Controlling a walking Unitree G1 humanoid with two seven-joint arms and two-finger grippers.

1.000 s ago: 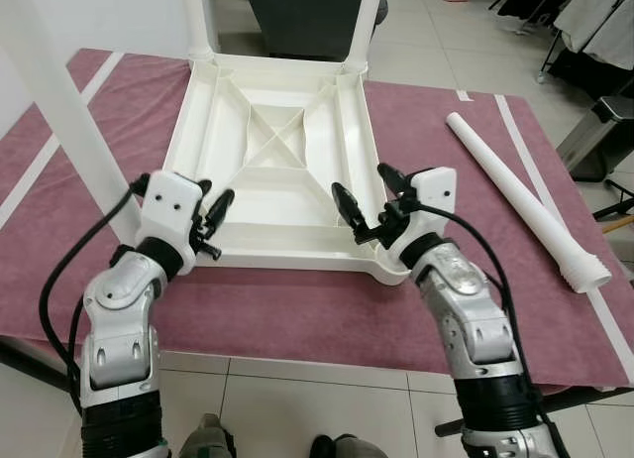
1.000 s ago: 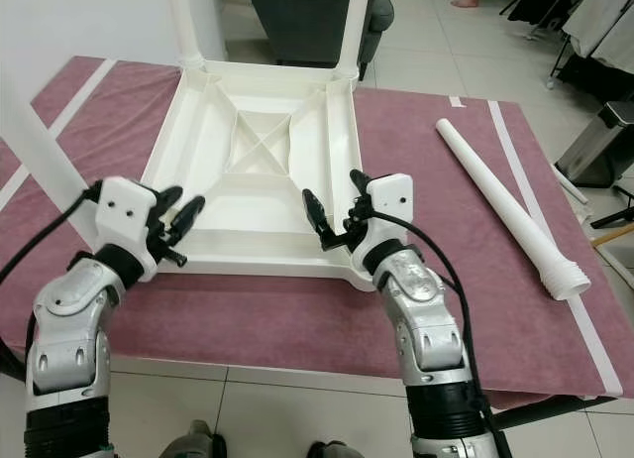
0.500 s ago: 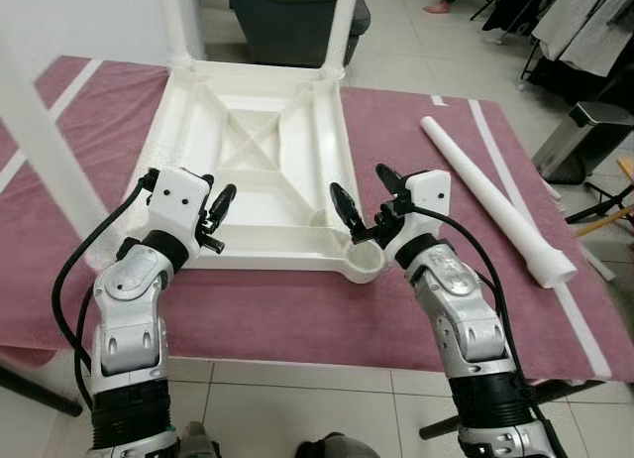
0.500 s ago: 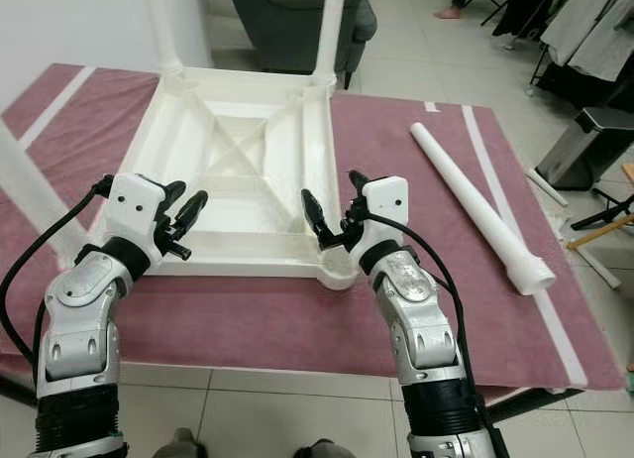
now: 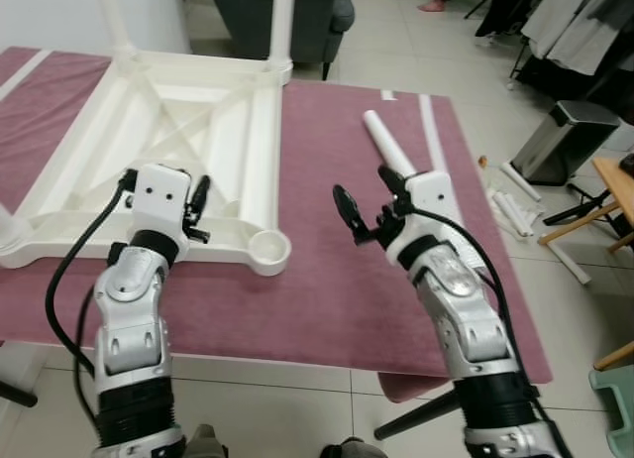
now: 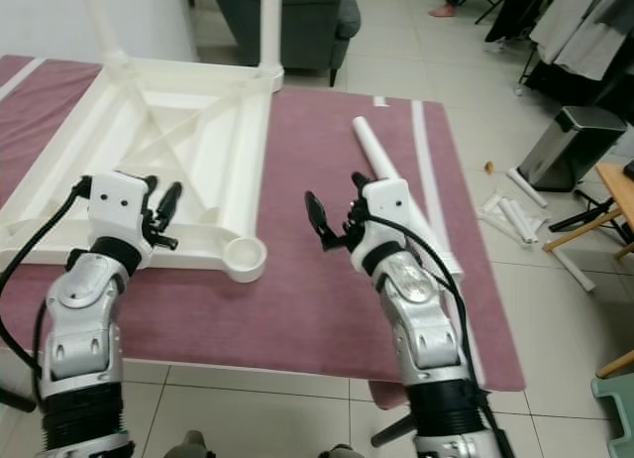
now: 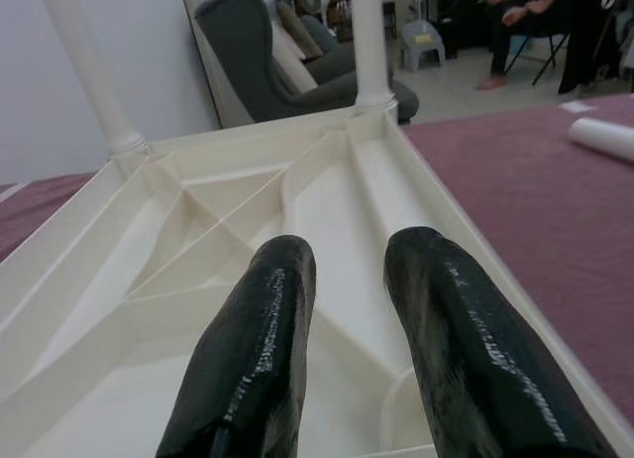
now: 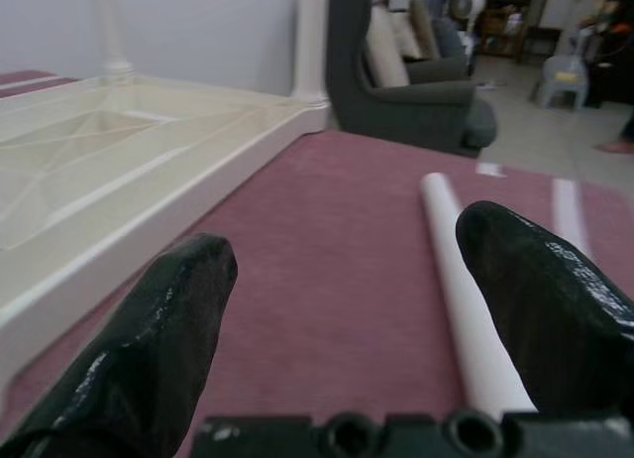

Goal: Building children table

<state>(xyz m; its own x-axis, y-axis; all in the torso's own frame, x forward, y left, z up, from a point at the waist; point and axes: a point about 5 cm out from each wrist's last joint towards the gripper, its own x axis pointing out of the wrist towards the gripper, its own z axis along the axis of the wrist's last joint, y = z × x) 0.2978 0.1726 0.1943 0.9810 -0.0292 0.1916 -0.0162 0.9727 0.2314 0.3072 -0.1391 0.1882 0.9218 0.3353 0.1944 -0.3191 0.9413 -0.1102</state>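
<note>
Right gripper hovers above the maroon cloth, fingers spread wide apart, nothing between them. It points toward the loose white leg, which lies flat on the cloth just beyond it, running away from the robot. In the right wrist view the leg lies in the gap between the two fingers, so the spread looks like preparation for a grasp across the tube.

Left gripper hangs over the near rim of the upturned tabletop. Its fingers are close together with a narrow gap, gripping nothing.

The tabletop lies underside up, ribs showing, presumably so the legs can go into the corner sockets. Two fitted legs stand upright at the far corners. The near corner socket is open and empty; judged the likely destination for the loose leg.

Grey armchair behind the table; metal bin and small white parts on the tiled floor at right.

No brand, label or writing legible anywhere.
</note>
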